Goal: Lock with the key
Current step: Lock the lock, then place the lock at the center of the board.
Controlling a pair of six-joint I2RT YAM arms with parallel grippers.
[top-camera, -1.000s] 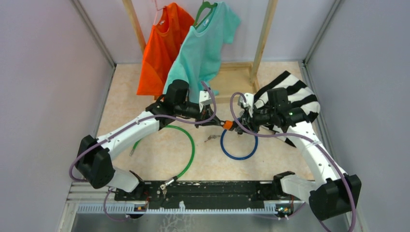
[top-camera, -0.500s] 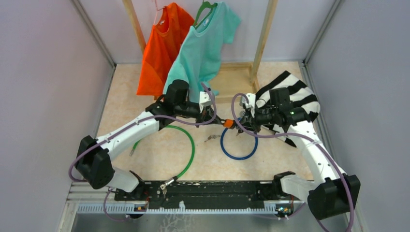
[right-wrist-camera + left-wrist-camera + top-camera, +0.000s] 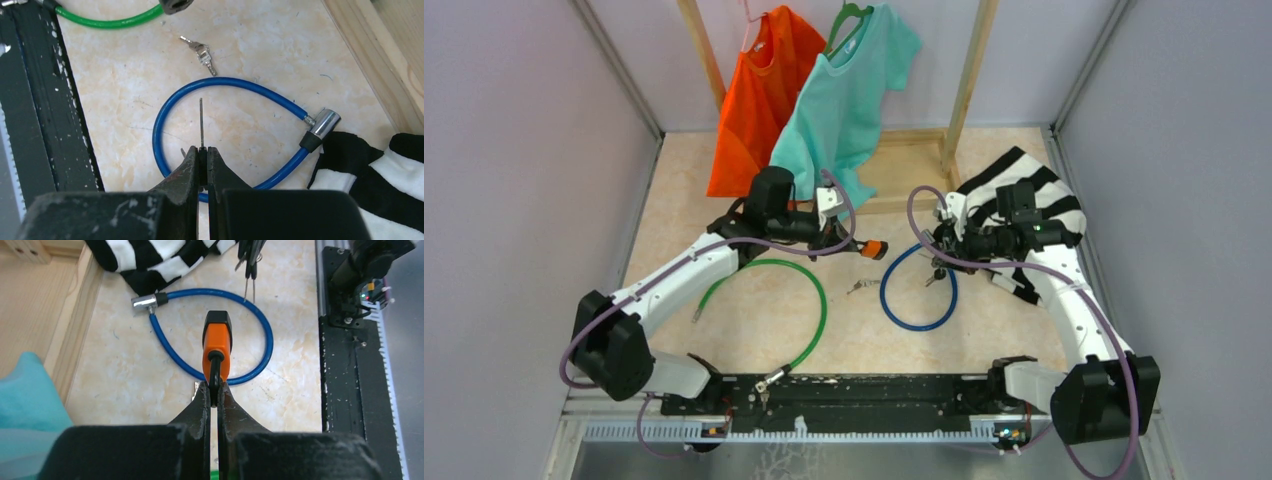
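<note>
My left gripper (image 3: 213,390) is shut on the black end of an orange lock (image 3: 216,342) and holds it above the table; both show in the top view, the gripper (image 3: 852,243) and the lock (image 3: 873,248). My right gripper (image 3: 201,152) is shut on a key (image 3: 201,122) whose thin blade points away from it. In the top view this gripper (image 3: 936,260) hangs to the right of the lock, with a gap between them. A blue cable (image 3: 919,300) lies looped on the table below both grippers, and its two ends are joined at its metal lock.
A spare pair of keys (image 3: 859,286) lies left of the blue loop. A green cable (image 3: 820,300) curves at front left. A striped cloth (image 3: 1024,190) lies under the right arm. Orange (image 3: 754,100) and teal (image 3: 849,90) shirts hang on a wooden rack (image 3: 969,80). A black rail (image 3: 854,392) runs along the front.
The two grippers have moved apart. The left one has pulled the orange lock back to the left, and the right one has drawn the key away to the right.
</note>
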